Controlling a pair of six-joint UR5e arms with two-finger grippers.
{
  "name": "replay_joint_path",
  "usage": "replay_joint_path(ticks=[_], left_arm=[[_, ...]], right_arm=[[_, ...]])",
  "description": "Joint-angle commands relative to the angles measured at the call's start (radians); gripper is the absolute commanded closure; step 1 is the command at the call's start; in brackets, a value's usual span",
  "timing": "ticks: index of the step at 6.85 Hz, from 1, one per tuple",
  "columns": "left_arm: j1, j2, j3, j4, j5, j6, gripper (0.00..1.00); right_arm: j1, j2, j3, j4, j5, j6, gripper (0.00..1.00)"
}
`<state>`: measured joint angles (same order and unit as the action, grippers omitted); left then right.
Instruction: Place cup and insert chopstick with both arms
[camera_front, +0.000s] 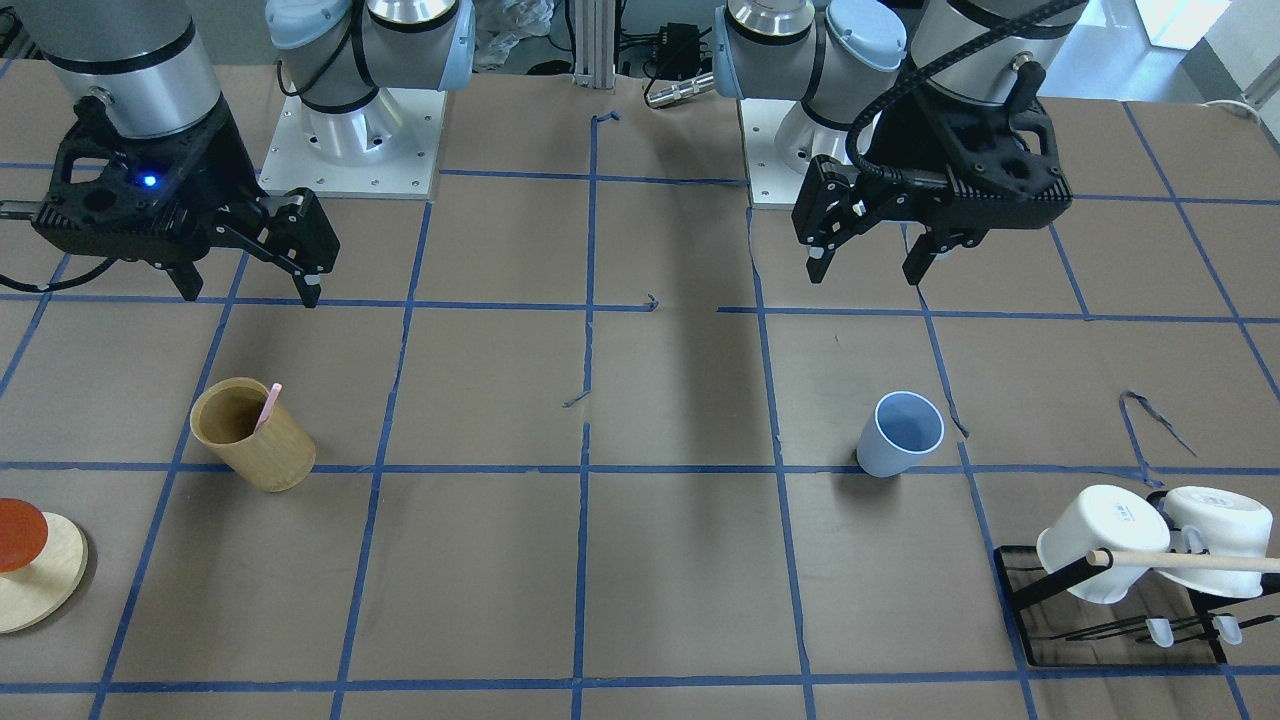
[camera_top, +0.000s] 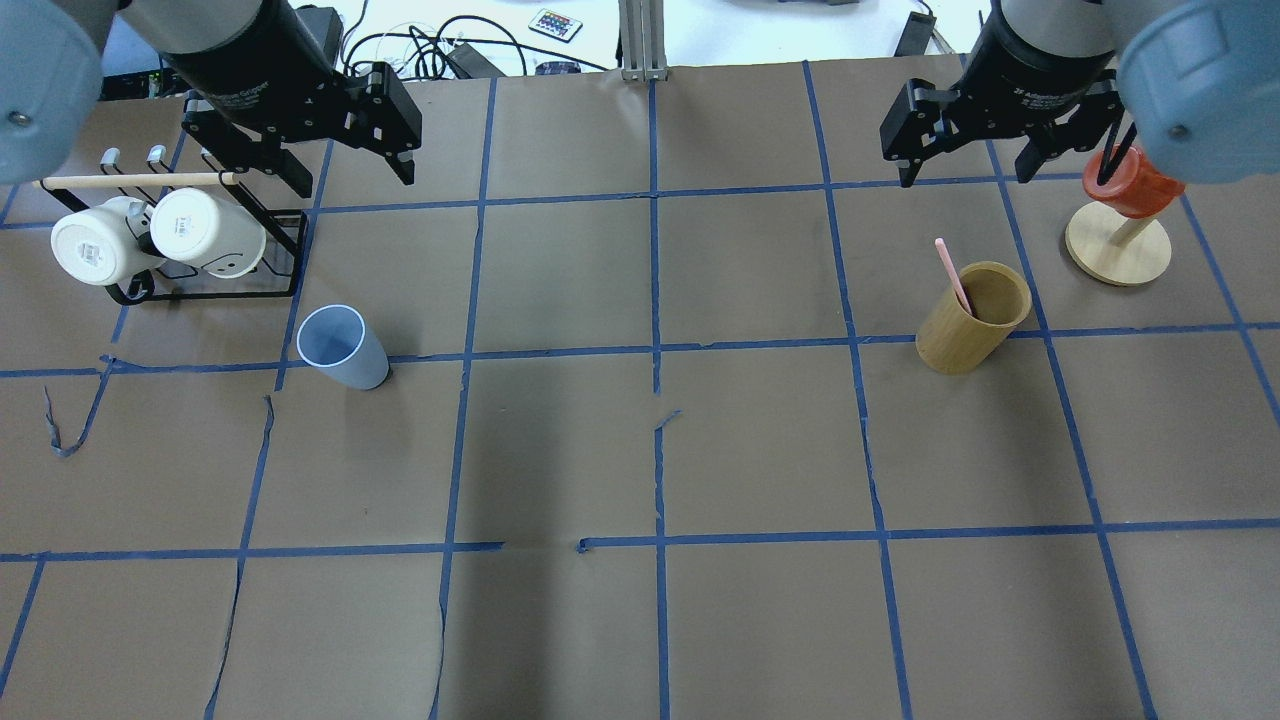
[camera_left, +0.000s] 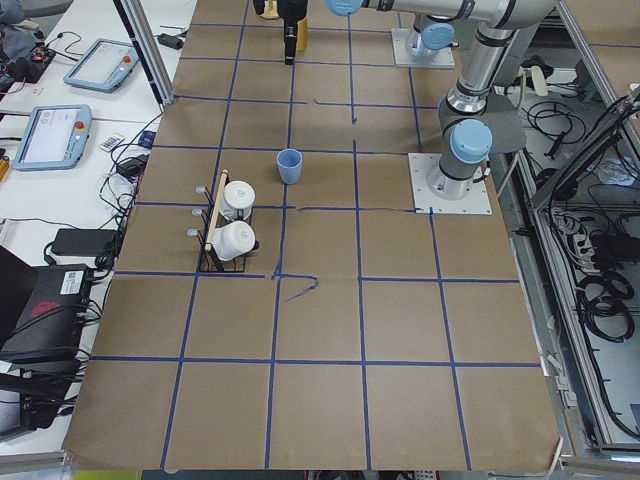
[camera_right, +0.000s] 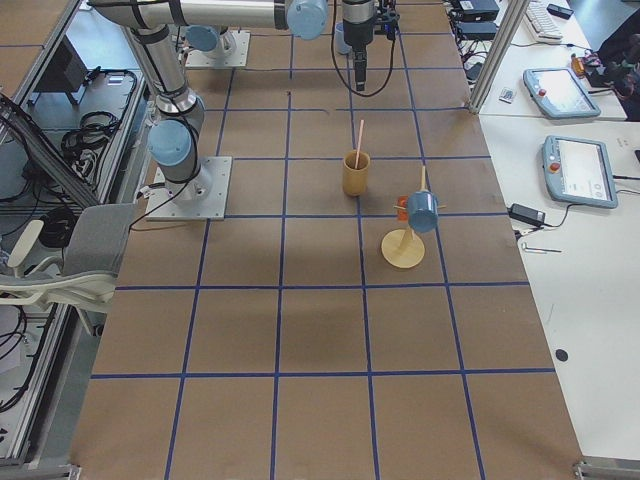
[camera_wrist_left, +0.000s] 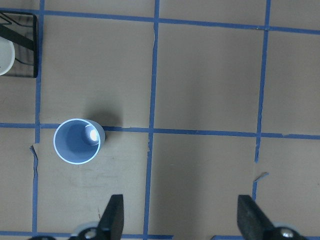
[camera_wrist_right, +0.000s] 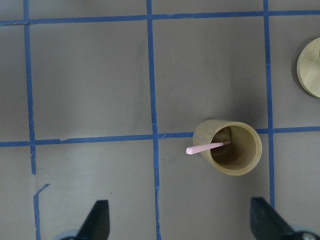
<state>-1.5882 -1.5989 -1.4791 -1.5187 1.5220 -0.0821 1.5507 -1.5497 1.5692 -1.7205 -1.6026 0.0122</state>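
Observation:
The pale blue cup (camera_top: 342, 345) stands upright on the table's left half, also seen in the front view (camera_front: 900, 433) and the left wrist view (camera_wrist_left: 77, 141). My left gripper (camera_top: 352, 178) hangs open and empty above the table beyond the cup (camera_front: 865, 270). The pink chopstick (camera_top: 952, 272) leans inside the tan wooden holder (camera_top: 972, 318) on the right half, as the right wrist view (camera_wrist_right: 205, 148) also shows. My right gripper (camera_top: 965, 172) is open and empty, above the table beyond the holder (camera_front: 250, 292).
A black rack (camera_top: 205, 290) with two white mugs and a long wooden dowel stands at the far left, close to the cup. A round wooden stand (camera_top: 1118, 245) with a red piece on it sits at the far right, next to the holder.

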Motion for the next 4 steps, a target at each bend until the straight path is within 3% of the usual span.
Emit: replay_joint_path(ticks=[1,4], left_arm=[[-0.001,0.013,-0.041,0.028,-0.003,-0.008,0.02],[0.001,0.013,-0.038,0.028,0.001,-0.016,0.00]], right_arm=[[-0.001,0.006,0.000,-0.069,0.003,-0.003,0.00],[-0.001,0.005,0.000,-0.074,0.004,-0.003,0.00]])
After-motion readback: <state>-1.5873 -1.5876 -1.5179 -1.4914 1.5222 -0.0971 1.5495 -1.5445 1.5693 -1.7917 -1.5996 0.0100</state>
